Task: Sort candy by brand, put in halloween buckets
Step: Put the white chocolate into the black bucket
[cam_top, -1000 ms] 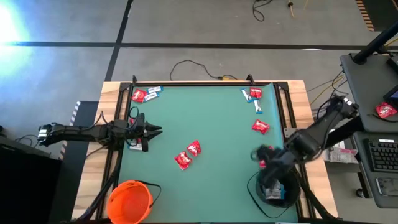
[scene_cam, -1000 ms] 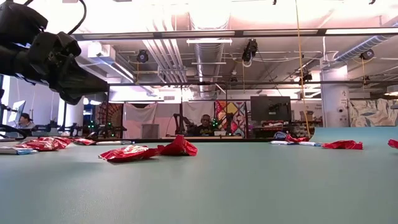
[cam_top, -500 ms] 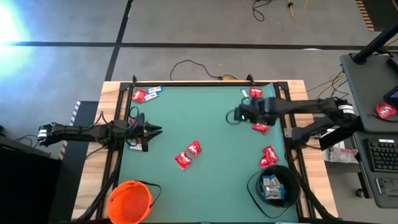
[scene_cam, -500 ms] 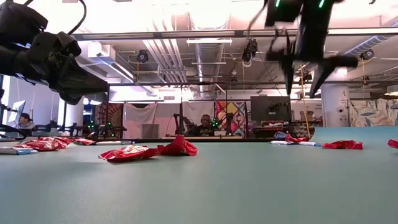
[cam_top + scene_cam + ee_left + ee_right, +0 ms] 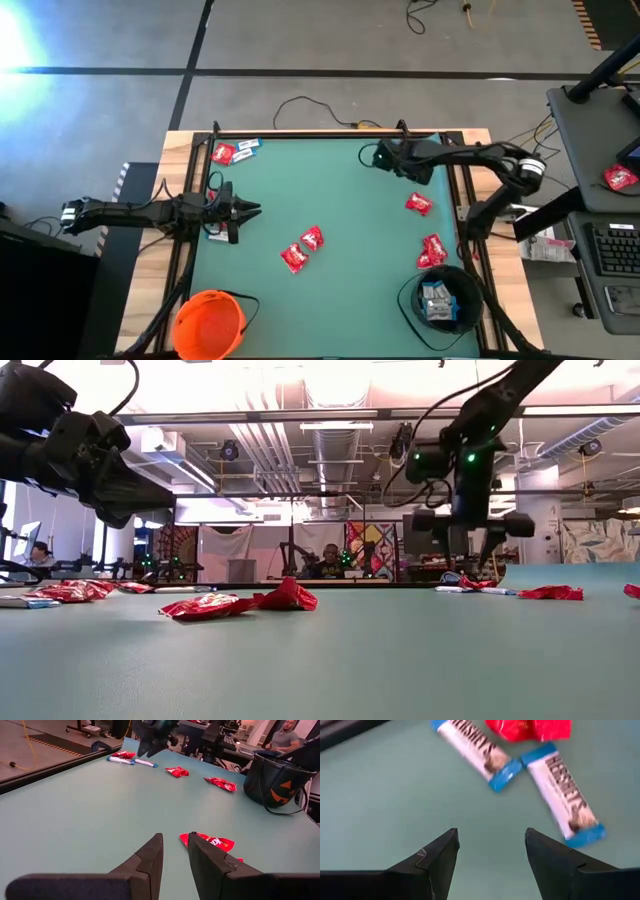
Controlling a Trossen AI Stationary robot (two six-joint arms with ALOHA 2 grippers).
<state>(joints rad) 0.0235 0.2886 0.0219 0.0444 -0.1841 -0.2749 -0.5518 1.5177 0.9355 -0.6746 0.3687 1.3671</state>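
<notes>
My right gripper [image 5: 379, 157] is open and empty, low over the table's far right part. Just beyond its fingertips lie two blue-and-white candy bars [image 5: 567, 790] [image 5: 477, 747] and a red candy [image 5: 530, 727], flat on the green mat. My left gripper [image 5: 250, 209] hangs at the table's left side, open by a narrow gap and empty. The black bucket [image 5: 440, 300] stands at the near right with blue-and-white candy inside. The orange bucket [image 5: 210, 322] stands at the near left. Two red candies [image 5: 303, 248] lie mid-table.
More red candies lie at the right [image 5: 418, 204] and beside the black bucket [image 5: 432, 250]. A red and two blue-and-white candies [image 5: 233, 151] lie at the far left corner. A black frame rail [image 5: 320, 133] runs along the far edge. A person sits beyond the table [image 5: 330, 560].
My right gripper has swung from above the black bucket at the near right toward the table's far edge, then come down over the blue-and-white bars at the far right.
</notes>
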